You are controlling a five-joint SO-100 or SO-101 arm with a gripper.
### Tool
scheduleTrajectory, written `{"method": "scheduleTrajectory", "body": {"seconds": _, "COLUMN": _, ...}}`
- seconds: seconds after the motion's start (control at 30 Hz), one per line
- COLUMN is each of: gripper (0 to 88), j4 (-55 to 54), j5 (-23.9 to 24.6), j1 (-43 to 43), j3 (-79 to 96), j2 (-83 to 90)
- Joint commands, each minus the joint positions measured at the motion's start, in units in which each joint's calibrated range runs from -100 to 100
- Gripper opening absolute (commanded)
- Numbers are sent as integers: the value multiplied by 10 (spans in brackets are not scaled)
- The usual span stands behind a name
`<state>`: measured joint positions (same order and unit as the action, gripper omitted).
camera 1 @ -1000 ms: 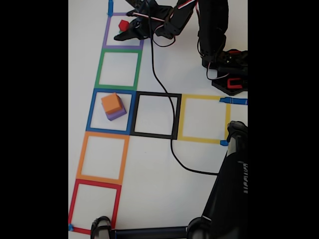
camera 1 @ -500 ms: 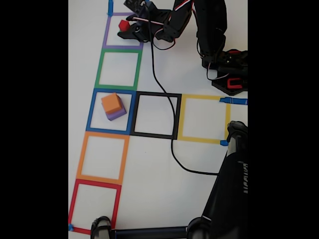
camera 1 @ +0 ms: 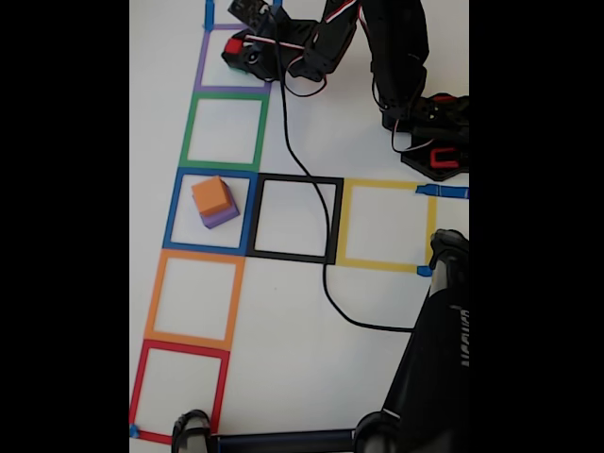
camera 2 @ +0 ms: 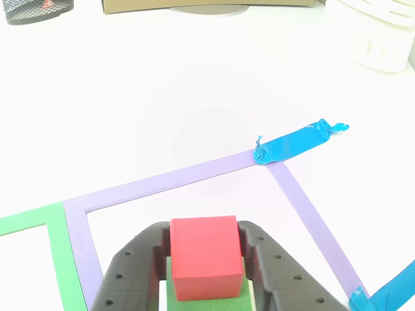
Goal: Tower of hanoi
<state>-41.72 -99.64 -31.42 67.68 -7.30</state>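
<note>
- So over the last second the arm (camera 1: 396, 57) swung further up and left in the fixed view, and the gripper (camera 1: 247, 49) ended up covering most of the purple tape square (camera 1: 201, 71).
- A second earlier the red cube (camera 2: 204, 254) was sitting in plain sight inside that square; by this moment most of the cube's red top still showed between the gripper's fingers in the fixed view.
- From the other view, the jaws were standing on either side of the red cube, right up against its flanks. Looked to me like they'd closed on it, though whether they were really squeezing I couldn't swear.
- The red cube was sitting on top of the green cube (camera 2: 202, 304), both inside the purple square on the counter (camera 2: 194, 97).
- Meanwhile the orange cube (camera 1: 211, 195) hadn't budged, stacked on the purple cube (camera 1: 223, 218) in the blue tape square (camera 1: 173, 209).
- My read: the approach was done and the smallest piece was about to get lifted off the green one. Risk was dragging the green cube along, since the jaws reached down near it.
</note>
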Motion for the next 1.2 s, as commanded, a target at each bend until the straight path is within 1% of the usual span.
{"method": "scheduleTrajectory", "body": {"seconds": 0.0, "gripper": 5, "j4": -12, "j5": -4, "j1": 7, "j3": -18, "j2": 5}}
{"method": "scheduleTrajectory", "body": {"seconds": 0.2, "gripper": 5, "j4": -7, "j5": -4, "j1": 10, "j3": -18, "j2": 14}}
{"method": "scheduleTrajectory", "body": {"seconds": 0.33, "gripper": 5, "j4": 26, "j5": -4, "j1": 20, "j3": -17, "j2": 52}}
{"method": "scheduleTrajectory", "body": {"seconds": 0.43, "gripper": 4, "j4": 98, "j5": -4, "j1": 32, "j3": -18, "j2": 119}}
{"method": "scheduleTrajectory", "body": {"seconds": 0.5, "gripper": 4, "j4": 172, "j5": -4, "j1": 41, "j3": -19, "j2": 182}}
{"method": "scheduleTrajectory", "body": {"seconds": 0.63, "gripper": 4, "j4": 385, "j5": -4, "j1": 54, "j3": -32, "j2": 340}}
{"method": "scheduleTrajectory", "body": {"seconds": 0.7, "gripper": 4, "j4": 510, "j5": -4, "j1": 60, "j3": -51, "j2": 419}}
{"method": "scheduleTrajectory", "body": {"seconds": 0.8, "gripper": 4, "j4": 731, "j5": -4, "j1": 75, "j3": -130, "j2": 517}}
{"method": "scheduleTrajectory", "body": {"seconds": 0.9, "gripper": 4, "j4": 944, "j5": -4, "j1": 101, "j3": -273, "j2": 555}}
{"method": "scheduleTrajectory", "body": {"seconds": 1.0, "gripper": 4, "j4": 1120, "j5": -4, "j1": 133, "j3": -448, "j2": 545}}
{"method": "scheduleTrajectory", "body": {"seconds": 1.17, "gripper": 4, "j4": 1325, "j5": -4, "j1": 181, "j3": -706, "j2": 501}}
